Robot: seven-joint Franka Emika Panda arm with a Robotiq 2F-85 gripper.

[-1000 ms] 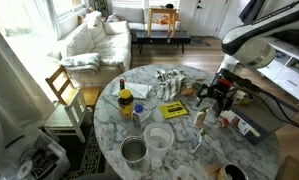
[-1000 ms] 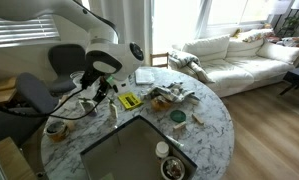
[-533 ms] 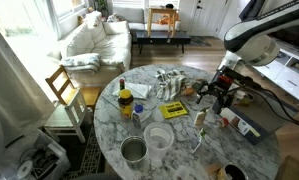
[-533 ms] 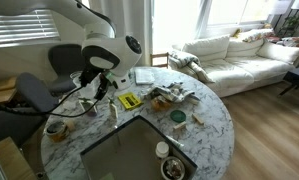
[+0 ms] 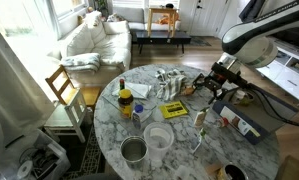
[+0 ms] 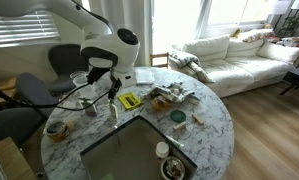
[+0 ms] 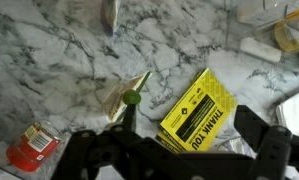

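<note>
Gripper [image 5: 217,84] has moved sideways a bit vs. a sec ago. Big round marble table [image 5: 107,128] is below. Gripper's jaws are wide apart, nothing in them. Yellow packet [image 7: 197,108] lies flat right under it. Small green-tipped wrapper [image 7: 129,97] is just beside that.

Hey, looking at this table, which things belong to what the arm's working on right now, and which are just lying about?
Likely in hand: open fingers hovering over the yellow box and the green-tipped item beside it.
Lying about: red-lidded jar, yellow bottle, metal pot, clear tub.
</note>
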